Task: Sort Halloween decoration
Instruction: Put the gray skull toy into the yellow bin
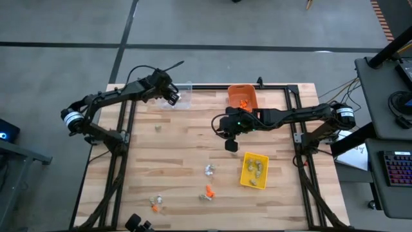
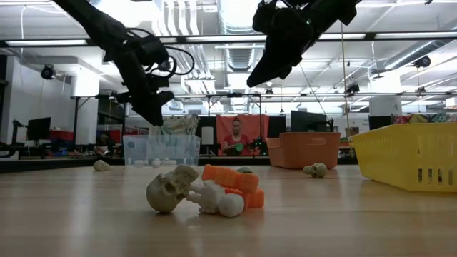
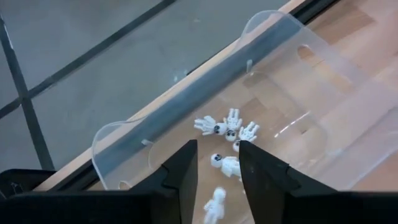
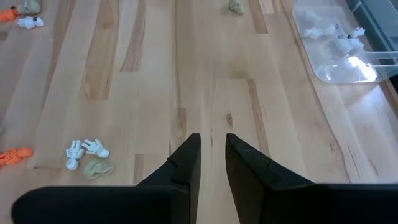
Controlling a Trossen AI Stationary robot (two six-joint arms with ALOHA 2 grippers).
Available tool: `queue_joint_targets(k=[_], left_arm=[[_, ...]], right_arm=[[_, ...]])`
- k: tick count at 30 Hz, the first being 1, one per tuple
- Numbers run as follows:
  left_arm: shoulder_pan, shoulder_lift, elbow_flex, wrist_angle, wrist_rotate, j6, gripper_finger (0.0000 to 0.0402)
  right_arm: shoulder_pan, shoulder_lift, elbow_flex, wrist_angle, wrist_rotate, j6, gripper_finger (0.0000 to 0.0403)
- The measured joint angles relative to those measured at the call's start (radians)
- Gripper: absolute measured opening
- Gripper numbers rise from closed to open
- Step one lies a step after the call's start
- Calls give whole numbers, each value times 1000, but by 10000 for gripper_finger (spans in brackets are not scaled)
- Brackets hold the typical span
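The decorations are tiny trinkets scattered on the wooden table. One cluster (image 1: 209, 169) lies mid-table, another (image 1: 207, 192) and a third (image 1: 155, 203) lie nearer the front edge, and a lone tan one (image 1: 158, 128) sits to the left. In the low view a tan skull (image 2: 171, 189), an orange piece (image 2: 232, 182) and a white skeleton (image 2: 218, 200) lie together. My left gripper (image 1: 170, 95) (image 3: 217, 167) hangs open above the clear bin (image 3: 280, 74), where white skeletons (image 3: 227, 124) lie. My right gripper (image 1: 230, 145) (image 4: 212, 152) hovers above bare wood mid-table, fingers slightly apart and empty.
An orange bin (image 1: 243, 96) at the far edge holds orange pieces. A yellow bin (image 1: 253, 169) on the right holds tan ones. In the right wrist view, white skeletons (image 4: 87, 149) and a tan piece (image 4: 99, 168) lie ahead of the gripper. Black frame rails run along the table's sides.
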Motion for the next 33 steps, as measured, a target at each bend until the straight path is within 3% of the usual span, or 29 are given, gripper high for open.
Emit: queue_joint_targets(k=[12, 22, 26, 29, 33], left_arm=[[-191, -73, 0, -1, 0, -64, 103], [-521, -103, 0, 52, 0, -150, 103], [-695, -172, 15, 60, -3, -275, 103], [-836, -209, 5, 92, -69, -274, 98], [-967, -214, -8, 90, -219, -220, 92]], right_arm=[[-4, 0, 0, 3, 0, -15, 62], [-4, 0, -6, 50, -1, -46, 59], [-4, -9, 52, -70, -1, 44, 61], [-4, -16, 73, -114, -1, 26, 60], [-10, 12, 62, -15, -1, -43, 59]])
